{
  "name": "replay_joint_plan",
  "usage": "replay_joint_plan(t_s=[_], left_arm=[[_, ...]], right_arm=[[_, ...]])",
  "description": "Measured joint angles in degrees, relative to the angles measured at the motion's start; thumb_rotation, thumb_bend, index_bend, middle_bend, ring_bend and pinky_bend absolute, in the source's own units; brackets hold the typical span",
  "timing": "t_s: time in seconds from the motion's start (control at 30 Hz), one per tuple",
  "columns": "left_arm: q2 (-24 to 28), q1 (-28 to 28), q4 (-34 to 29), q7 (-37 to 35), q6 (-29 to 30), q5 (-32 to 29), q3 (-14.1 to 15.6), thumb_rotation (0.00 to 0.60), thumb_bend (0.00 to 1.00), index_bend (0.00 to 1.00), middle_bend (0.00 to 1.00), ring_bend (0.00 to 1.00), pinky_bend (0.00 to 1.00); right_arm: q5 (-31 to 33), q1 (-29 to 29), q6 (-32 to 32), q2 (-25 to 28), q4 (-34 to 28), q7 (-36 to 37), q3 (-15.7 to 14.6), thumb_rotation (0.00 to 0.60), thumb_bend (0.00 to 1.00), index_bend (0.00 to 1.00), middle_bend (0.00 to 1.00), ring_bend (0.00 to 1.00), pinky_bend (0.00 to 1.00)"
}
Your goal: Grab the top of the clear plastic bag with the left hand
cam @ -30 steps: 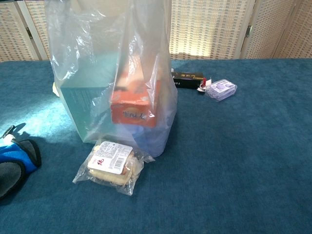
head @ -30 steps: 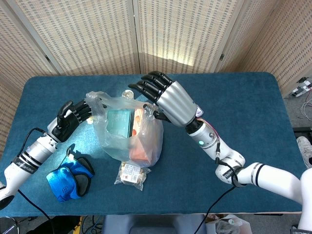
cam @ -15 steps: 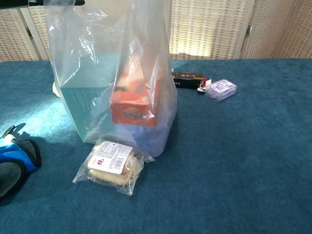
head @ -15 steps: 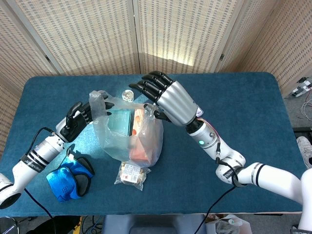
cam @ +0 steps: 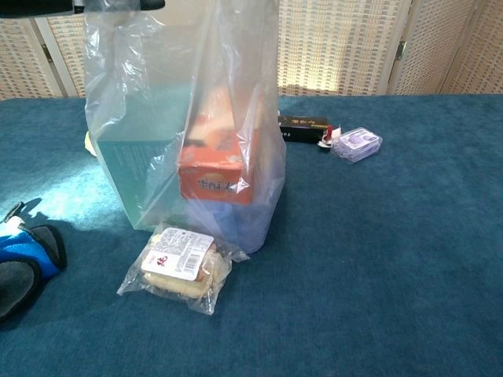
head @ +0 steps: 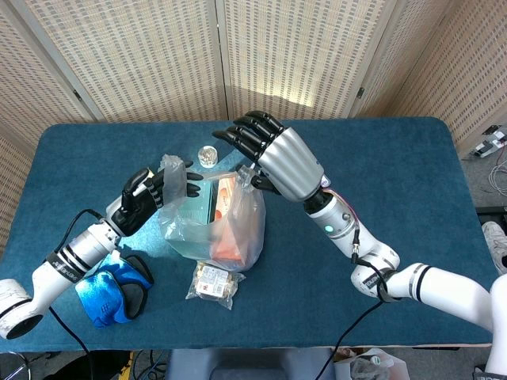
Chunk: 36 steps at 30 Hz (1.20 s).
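The clear plastic bag (head: 238, 214) stands upright mid-table, holding a teal box (head: 200, 202) and an orange box (head: 228, 237). My left hand (head: 154, 194) reaches through the bag's left handle loop, its dark fingers held out straight. My right hand (head: 279, 162) hovers over the bag's right side and pinches its top right corner, the other fingers spread. In the chest view the bag (cam: 149, 94) fills the left half, with the orange box (cam: 208, 169) inside. The left hand (cam: 78, 6) shows only as dark fingers at the top edge.
A wrapped sandwich packet (head: 215, 283) lies just in front of the bag. A blue and black pouch (head: 111, 289) sits by my left forearm. A small clear round item (head: 207, 156) lies behind the bag. A black box (cam: 302, 124) and a purple case (cam: 356, 144) sit behind the bag.
My left hand has moved right, towards the bag's middle, carrying the top left edge with it, so the bag's mouth has narrowed. The right hand has barely moved.
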Motion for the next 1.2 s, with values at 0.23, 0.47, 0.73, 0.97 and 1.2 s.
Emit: replay_joint_plan(t_s=[0.23,0.47,0.73,0.97,1.2], left_arm=[[-0.70,-1.05,-0.39,0.66,-1.20,-0.11,0.30,0.000,0.28,0.14,0.22,0.23,0.18],[-0.75,-1.26,-0.96,-0.81,-0.83,0.38,0.45,0.000,0.28,0.20,0.25,0.26,0.20],[-0.81,-2.25,-1.11,-2.09,-0.67,0.79,0.30,0.000,0.28,0.20,0.25,0.26,0.20],[-1.89,-3.86,-0.83,-2.03,-2.72,-1.58,-0.77,0.000,0.28,0.20,0.26,0.26,0.20],[-1.76,-4.50,-1.84,-2.69,-2.72,-2.40,-2.16,0.000,0.28,0.20,0.26,0.26,0.26]], right_arm=[[0.38,0.23,-0.12,-0.26,0.17,0.17,0.32,0.600,0.41,0.22,0.32,0.24,0.26],[0.61,0.30,-0.32,-0.39,0.65,0.29,0.31,0.600,0.41,0.22,0.32,0.24,0.26],[0.44,0.51,-0.46,-0.73,0.59,0.22,0.09,0.600,0.41,0.22,0.32,0.24,0.26],[0.51,0.52,-0.26,-0.52,-0.28,-0.44,0.36,0.600,0.41,0.22,0.32,0.24,0.26],[0.89,0.52,-0.13,-0.59,-0.40,-0.77,0.70,0.600,0.41,0.22,0.32,0.24,0.26]])
